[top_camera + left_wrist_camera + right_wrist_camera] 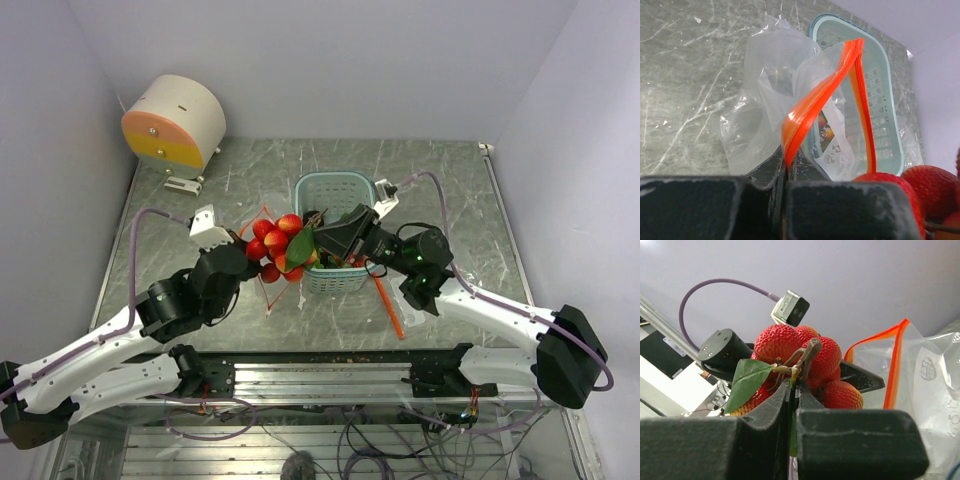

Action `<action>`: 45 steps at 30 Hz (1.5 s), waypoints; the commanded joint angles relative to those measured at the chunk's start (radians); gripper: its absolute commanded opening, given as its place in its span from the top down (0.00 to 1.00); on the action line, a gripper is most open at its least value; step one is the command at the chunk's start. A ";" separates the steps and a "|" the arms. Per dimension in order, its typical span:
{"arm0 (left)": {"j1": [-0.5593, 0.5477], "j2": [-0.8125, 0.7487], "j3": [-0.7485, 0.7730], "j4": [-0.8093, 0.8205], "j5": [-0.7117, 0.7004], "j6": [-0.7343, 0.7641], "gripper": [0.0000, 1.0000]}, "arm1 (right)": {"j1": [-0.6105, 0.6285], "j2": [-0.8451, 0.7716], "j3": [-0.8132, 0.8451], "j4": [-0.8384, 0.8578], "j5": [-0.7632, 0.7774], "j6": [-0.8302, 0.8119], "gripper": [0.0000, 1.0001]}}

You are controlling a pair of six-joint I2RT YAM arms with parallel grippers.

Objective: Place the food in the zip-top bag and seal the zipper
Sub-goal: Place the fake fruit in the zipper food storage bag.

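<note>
My left gripper point(786, 169) is shut on the orange-red zipper point(815, 102) of the clear zip-top bag point(767, 85), lifting that edge just left of the basket. The zipper's other side runs on as a loop, so the mouth gapes. A cluster of red bumpy fruit, the food point(790, 342), with a green leaf point(747, 380), is pinched by its stem in my shut right gripper point(795, 386). In the top view the food point(275, 240) hangs between the left gripper point(245, 250) and the right gripper point(318, 245). An orange strip of another bag lies on the table.
A light-blue mesh basket point(337, 280) stands mid-table behind the fruit, with a printed label inside the bag in front of it. A round white, orange and yellow device point(175, 120) sits at the back left. White walls close in the table.
</note>
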 commanded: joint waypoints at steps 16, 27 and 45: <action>0.003 -0.140 0.003 -0.011 0.019 -0.029 0.93 | 0.019 -0.096 -0.089 -0.392 0.439 -0.232 1.00; 0.004 0.021 0.056 0.080 0.068 0.037 0.93 | 0.240 -0.038 0.074 -0.554 0.682 -0.484 1.00; 0.004 0.093 0.109 0.091 0.133 0.062 0.93 | 0.505 0.276 0.396 -0.729 1.259 -0.778 1.00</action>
